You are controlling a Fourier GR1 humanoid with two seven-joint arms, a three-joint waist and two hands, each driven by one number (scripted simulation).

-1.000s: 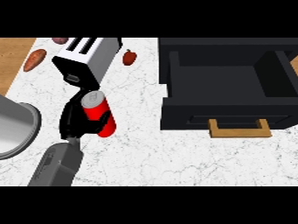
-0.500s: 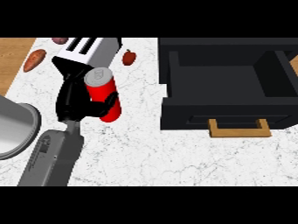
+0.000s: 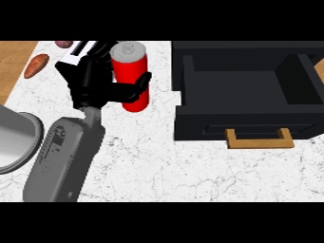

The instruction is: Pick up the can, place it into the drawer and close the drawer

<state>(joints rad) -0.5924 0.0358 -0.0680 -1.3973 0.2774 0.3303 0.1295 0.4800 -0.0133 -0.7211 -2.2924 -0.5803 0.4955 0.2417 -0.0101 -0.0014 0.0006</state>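
The red can (image 3: 131, 76) with a grey top stands upright above the white counter, left of the drawer. My left hand (image 3: 98, 88) is shut on it: the thumb wraps across the can's front and the fingers curl behind it on the left. Its grey forearm (image 3: 64, 156) comes in from the lower left. The black drawer (image 3: 214, 127) is pulled open at the right, its inside bare, with a wooden handle (image 3: 260, 139) on its front. My right hand is not in view.
A large grey cylinder (image 3: 3, 137) fills the left edge. An orange-brown vegetable (image 3: 36, 65) and a dark reddish item (image 3: 63, 43) lie at the back left, on the counter. A white and black object (image 3: 75, 53) sits behind the hand.
My left hand has carried the can upward and a little to the right, closer to the drawer. The can now looks larger and hides the small red item behind it.
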